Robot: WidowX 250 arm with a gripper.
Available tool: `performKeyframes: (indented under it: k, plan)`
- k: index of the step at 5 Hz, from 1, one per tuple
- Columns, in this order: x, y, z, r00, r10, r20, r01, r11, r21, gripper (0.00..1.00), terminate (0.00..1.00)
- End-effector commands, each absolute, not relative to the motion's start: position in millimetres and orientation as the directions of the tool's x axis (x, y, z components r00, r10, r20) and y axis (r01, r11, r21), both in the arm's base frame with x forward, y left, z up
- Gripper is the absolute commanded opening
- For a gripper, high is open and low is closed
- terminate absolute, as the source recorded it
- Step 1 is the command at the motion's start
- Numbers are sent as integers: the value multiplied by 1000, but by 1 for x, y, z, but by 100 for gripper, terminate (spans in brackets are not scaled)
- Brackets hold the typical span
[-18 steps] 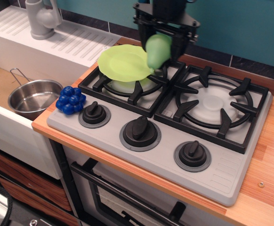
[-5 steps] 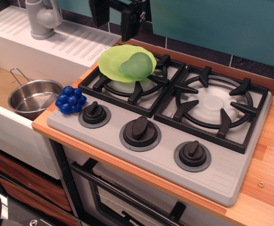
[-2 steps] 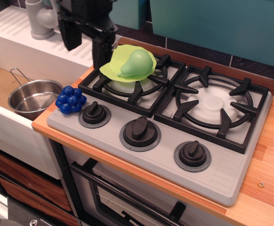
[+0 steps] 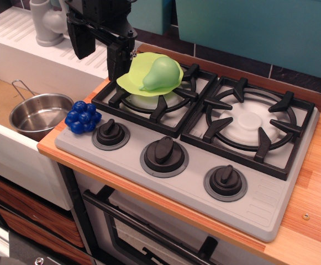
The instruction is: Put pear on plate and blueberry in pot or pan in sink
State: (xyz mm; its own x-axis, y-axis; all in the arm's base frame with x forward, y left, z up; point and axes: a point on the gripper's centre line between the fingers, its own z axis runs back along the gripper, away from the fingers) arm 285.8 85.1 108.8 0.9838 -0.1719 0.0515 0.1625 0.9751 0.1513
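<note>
The jaws of the black robot gripper (image 4: 98,54) stand apart with nothing between them, one dark finger (image 4: 82,43) to the left and the other (image 4: 115,62) to the right, both pointing down over the far left edge of the counter, just left of the stove. In this single view from above and in front, the smooth light-green plastic pear (image 4: 161,73) lies on its side on the round lime-green plastic plate with a wavy rim (image 4: 135,80), its neck pointing left and toward the near side. The plate rests tilted on the black grate of the far left burner of the grey stove top (image 4: 259,204). The small cluster of glossy dark-blue plastic blueberry balls (image 4: 82,117) sits on the near left corner of the stove top, just beside the leftmost black knob (image 4: 110,132). Left of it, lower down, the small shiny round stainless-steel pot with a thin wire loop handle (image 4: 38,114) stands in the white sink (image 4: 5,149), on its light wood-coloured bottom. A grey tap (image 4: 48,21) stands on the ribbed white drainboard (image 4: 94,49) at the far left.
</note>
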Motion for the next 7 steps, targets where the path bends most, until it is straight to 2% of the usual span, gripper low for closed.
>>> performKeyframes:
  k: [1, 3, 7]
  plan:
    - [290, 86, 127, 979, -173, 105, 153, 972, 176, 100, 0]
    - [266, 95, 116, 969, -208, 131, 175, 957, 230, 100, 0]
    - [260, 122, 85, 923, -287, 257, 212, 935, 285, 100, 0]
